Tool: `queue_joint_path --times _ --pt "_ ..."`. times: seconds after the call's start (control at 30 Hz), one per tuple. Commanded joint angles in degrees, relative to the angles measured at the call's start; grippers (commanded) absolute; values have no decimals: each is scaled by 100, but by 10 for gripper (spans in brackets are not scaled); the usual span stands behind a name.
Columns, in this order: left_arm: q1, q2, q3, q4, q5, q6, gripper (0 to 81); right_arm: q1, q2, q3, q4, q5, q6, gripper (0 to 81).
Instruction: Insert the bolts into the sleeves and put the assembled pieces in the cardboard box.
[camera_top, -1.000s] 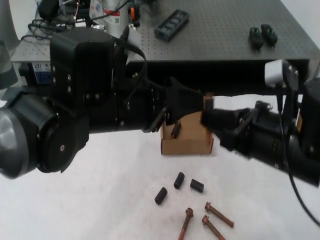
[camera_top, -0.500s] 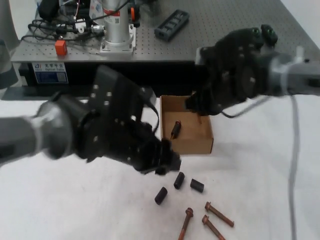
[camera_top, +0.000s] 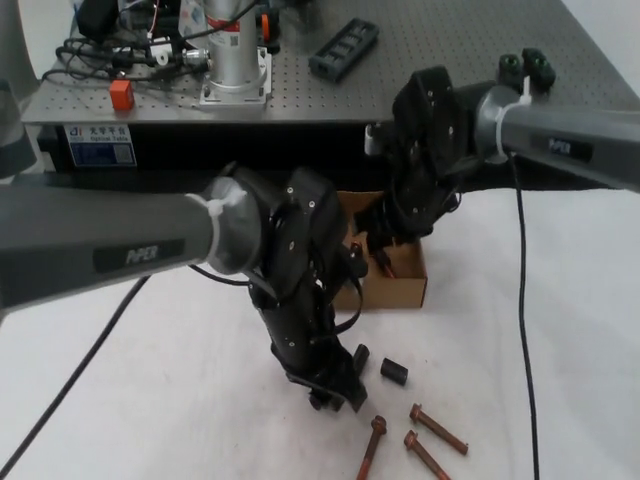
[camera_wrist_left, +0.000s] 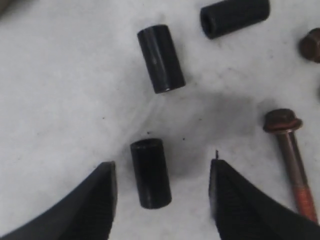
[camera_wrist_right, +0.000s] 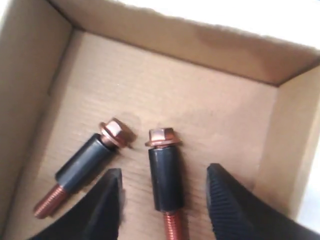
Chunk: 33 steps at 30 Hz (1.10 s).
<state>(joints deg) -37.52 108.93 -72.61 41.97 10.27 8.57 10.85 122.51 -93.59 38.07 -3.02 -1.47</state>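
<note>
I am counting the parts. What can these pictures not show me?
High view: the left gripper covers most of one sleeve.
High view: the right gripper hides most of the box floor.
Right wrist view: one bolt has its tip cut off by the edge.

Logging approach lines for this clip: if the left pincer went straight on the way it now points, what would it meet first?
Most likely the black sleeve lying on the white cloth, framed between the open fingers of the left pincer. The gap above it is unclear.
</note>
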Motion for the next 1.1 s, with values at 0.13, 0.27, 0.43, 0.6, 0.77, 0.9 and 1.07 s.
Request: queue_joint_path --times 0.13,0.27,0.43,0.6,0.77,0.9,1.07 --pt "-28 292 -156 102 -371 335 400 -15 -725 -90 97 -57 -76 314" --pt "-28 389 -155 -43 -371 364 337 -15 -1074 65 209 -56 -76 314" --pt "-28 481 -163 -67 -371 438 281 -15 -1534 424 367 -56 -113 314" --pt "-28 479 -163 -177 -361 452 248 -15 -2170 1141 382 -68 -112 314" --pt "-28 456 -163 -214 -361 379 8 -15 -2856 1981 907 -446 -112 314" --pt "31 168 -151 -138 -361 -24 4 93 -3012 2384 1427 -466 -476 314" --pt "428 -908 364 -362 -169 -652 7 450 -2658 2602 1494 -445 -858 314"
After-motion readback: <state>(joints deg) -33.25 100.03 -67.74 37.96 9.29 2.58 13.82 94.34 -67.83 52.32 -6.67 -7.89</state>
